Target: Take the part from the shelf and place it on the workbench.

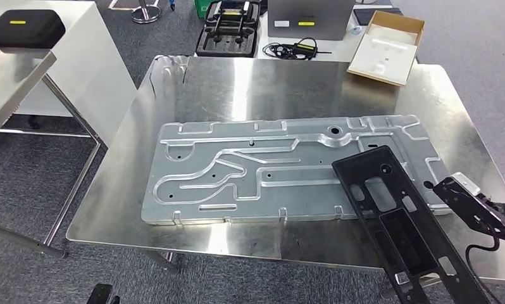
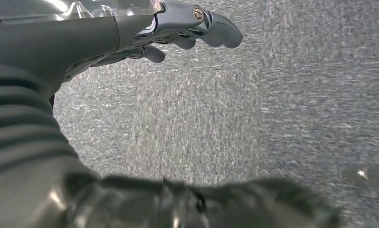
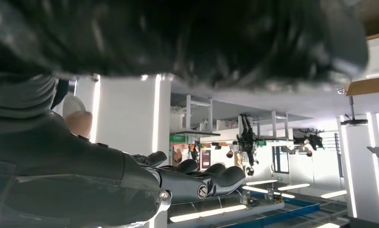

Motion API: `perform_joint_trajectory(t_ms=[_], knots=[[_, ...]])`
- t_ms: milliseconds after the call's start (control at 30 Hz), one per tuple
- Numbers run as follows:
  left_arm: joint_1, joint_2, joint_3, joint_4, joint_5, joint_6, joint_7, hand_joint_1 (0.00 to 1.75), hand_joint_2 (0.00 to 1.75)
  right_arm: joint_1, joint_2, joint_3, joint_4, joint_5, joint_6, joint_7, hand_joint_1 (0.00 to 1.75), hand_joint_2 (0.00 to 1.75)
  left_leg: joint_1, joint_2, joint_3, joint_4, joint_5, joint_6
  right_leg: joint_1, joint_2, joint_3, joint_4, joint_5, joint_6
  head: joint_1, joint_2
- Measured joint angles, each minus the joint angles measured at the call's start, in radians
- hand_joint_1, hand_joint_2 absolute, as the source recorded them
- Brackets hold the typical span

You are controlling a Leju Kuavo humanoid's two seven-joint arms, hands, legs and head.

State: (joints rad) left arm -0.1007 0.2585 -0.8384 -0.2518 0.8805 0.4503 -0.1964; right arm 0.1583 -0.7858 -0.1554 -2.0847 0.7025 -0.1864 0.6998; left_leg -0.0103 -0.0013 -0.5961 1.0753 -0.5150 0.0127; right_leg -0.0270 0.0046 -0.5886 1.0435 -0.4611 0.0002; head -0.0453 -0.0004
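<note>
A long black frame-like part [image 1: 389, 209] with cut-outs hangs tilted over the near right of the steel workbench [image 1: 269, 82]. Its far end is above a large ribbed aluminium plate [image 1: 237, 171] lying on the bench, and its near end runs out past the bench's front edge. In the right wrist view the dark blur [image 3: 202, 42] is my own wrist's covering, close against my right hand [image 3: 192, 180], whose dark fingers are stretched out in free air; it holds nothing. My left hand [image 2: 178, 28] hangs over grey carpet, its fingers loosely apart and holding nothing.
Behind the bench are an open cardboard box [image 1: 389, 44], a black foam case [image 1: 228, 31], a grey box [image 1: 307, 16] and a coiled cable [image 1: 297, 47]. To the left stand a second steel table [image 1: 9, 82] and a white table bearing a black case [image 1: 25, 26].
</note>
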Motion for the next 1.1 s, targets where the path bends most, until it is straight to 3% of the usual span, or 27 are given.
perform_joint_trajectory(t_ms=[100,133,167,200,267,333,433,500,600,633,667,700,767,833,967,1033,1100], knots=[[0.001,0.0,0.003,0.0,0.0,0.001,0.0,0.0,0.0,0.0,0.0,-0.001,0.001,-0.002,-0.002,0.0,0.0,0.0,0.007,0.0,-0.083,0.176,-0.086,-0.014,-0.001,-0.001,-0.002,0.0,0.001,-0.006,-0.002,0.0],[0.002,-0.001,0.003,0.0,0.0,0.001,0.0,0.0,0.0,0.0,0.001,-0.001,0.001,-0.003,-0.002,0.0,0.0,0.0,0.009,0.0,-0.102,0.213,-0.093,-0.016,0.0,-0.001,-0.003,0.0,0.0,-0.006,-0.002,0.0],[0.003,-0.001,0.003,0.0,0.001,0.001,0.001,0.0,0.0,0.0,0.002,-0.001,0.002,-0.004,-0.003,0.0,0.0,0.0,0.009,0.0,-0.105,0.215,-0.081,-0.016,0.0,0.0,-0.002,0.0,0.0,-0.006,-0.002,0.0],[0.003,-0.002,0.003,0.0,0.001,0.002,0.001,0.0,0.0,0.0,0.004,-0.001,0.002,-0.005,-0.005,0.0,0.0,0.0,0.01,0.0,-0.089,0.179,-0.052,-0.013,0.0,0.0,-0.001,0.0,0.0,-0.006,-0.002,0.0],[0.001,-0.001,0.004,0.0,0.004,0.005,0.001,0.0,0.0,0.0,0.006,-0.001,0.002,-0.008,-0.008,0.0,0.0,0.0,0.008,0.0,-0.023,0.042,0.014,-0.004,0.001,0.001,0.002,0.0,-0.001,-0.004,-0.002,0.0],[-0.001,-0.001,0.005,0.0,0.009,0.013,0.002,0.0,0.0,-0.002,0.007,-0.001,0.002,-0.015,-0.011,0.0,0.0,0.0,0.003,0.0,0.017,-0.046,0.041,0.005,0.002,0.001,0.001,-0.001,0.0,0.003,-0.002,0.0],[-0.001,-0.001,0.009,0.0,0.018,0.031,0.012,0.0,0.0,-0.008,0.008,-0.001,-0.001,-0.036,-0.019,-0.001,0.0,0.0,0.0,0.001,0.021,-0.062,0.046,0.017,0.0,0.001,-0.001,-0.004,0.003,0.02,-0.001,0.0],[-0.001,-0.002,0.011,0.0,0.023,0.043,0.023,0.0,0.0,-0.021,0.009,-0.001,-0.006,-0.057,-0.027,-0.002,0.0,0.0,0.004,0.004,0.027,-0.077,0.058,0.03,0.0,0.0,-0.014,0.028,-0.024,0.027,0.0,0.0],[-0.002,-0.004,0.013,0.0,0.03,0.053,0.034,0.0,0.0,-0.039,0.011,0.001,-0.012,-0.082,-0.04,-0.003,0.0,0.0,0.003,0.006,0.025,-0.081,0.064,0.038,0.001,-0.001,-0.086,0.197,-0.115,0.03,0.002,0.0],[-0.002,-0.005,0.013,0.0,0.032,0.054,0.036,0.0,0.0,-0.04,0.011,0.003,-0.012,-0.085,-0.042,-0.003,0.0,0.0,0.002,0.005,0.022,-0.079,0.064,0.038,0.001,-0.001,-0.107,0.247,-0.132,0.032,0.002,0.0],[-0.001,-0.006,0.014,0.0,0.034,0.055,0.037,0.0,0.0,-0.041,0.012,0.005,-0.013,-0.086,-0.042,-0.003,0.0,0.0,0.002,0.005,0.019,-0.076,0.064,0.039,0.0,-0.001,-0.114,0.266,-0.132,0.033,0.002,0.0],[-0.001,-0.008,0.015,0.0,0.035,0.056,0.038,0.0,0.0,-0.043,0.012,0.008,-0.016,-0.086,-0.042,-0.003,0.0,0.0,0.002,0.004,0.016,-0.071,0.063,0.038,0.0,-0.001,-0.103,0.248,-0.112,0.035,0.002,0.0],[-0.001,-0.01,0.019,0.0,0.038,0.057,0.038,0.0,0.0,-0.054,0.014,0.012,-0.023,-0.083,-0.041,-0.003,0.0,0.0,0.002,0.002,0.009,-0.057,0.059,0.032,-0.003,-0.001,-0.04,0.129,-0.055,0.036,0.002,0.0],[-0.002,-0.011,0.025,0.0,0.04,0.061,0.039,0.0,0.0,-0.068,0.016,0.016,-0.033,-0.08,-0.038,-0.003,0.0,0.0,-0.002,0.0,-0.002,-0.039,0.054,0.023,-0.003,0.0,0.003,0.038,-0.029,0.031,0.002,0.0],[-0.002,-0.011,0.029,0.0,0.041,0.071,0.045,0.0,0.0,-0.095,0.018,0.032,-0.061,-0.071,-0.023,-0.004,0.0,0.0,-0.005,-0.003,-0.018,-0.023,0.05,0.007,-0.004,0.001,-0.002,0.026,-0.02,0.008,-0.002,0.0],[-0.002,-0.012,0.03,0.0,0.04,0.076,0.052,0.0,0.0,-0.116,0.019,0.048,-0.082,-0.059,-0.008,-0.005,0.0,0.0,-0.001,-0.003,-0.043,0.033,0.005,-0.005,-0.005,-0.001,-0.008,0.024,-0.013,-0.004,-0.004,0.0],[-0.003,-0.013,0.03,0.0,0.039,0.08,0.058,0.0,0.0,-0.13,0.02,0.063,-0.101,-0.048,0.005,-0.006,0.0,0.0,0.004,-0.003,-0.088,0.147,-0.066,-0.014,-0.002,-0.002,-0.017,0.024,-0.007,-0.011,-0.005,0.0]])
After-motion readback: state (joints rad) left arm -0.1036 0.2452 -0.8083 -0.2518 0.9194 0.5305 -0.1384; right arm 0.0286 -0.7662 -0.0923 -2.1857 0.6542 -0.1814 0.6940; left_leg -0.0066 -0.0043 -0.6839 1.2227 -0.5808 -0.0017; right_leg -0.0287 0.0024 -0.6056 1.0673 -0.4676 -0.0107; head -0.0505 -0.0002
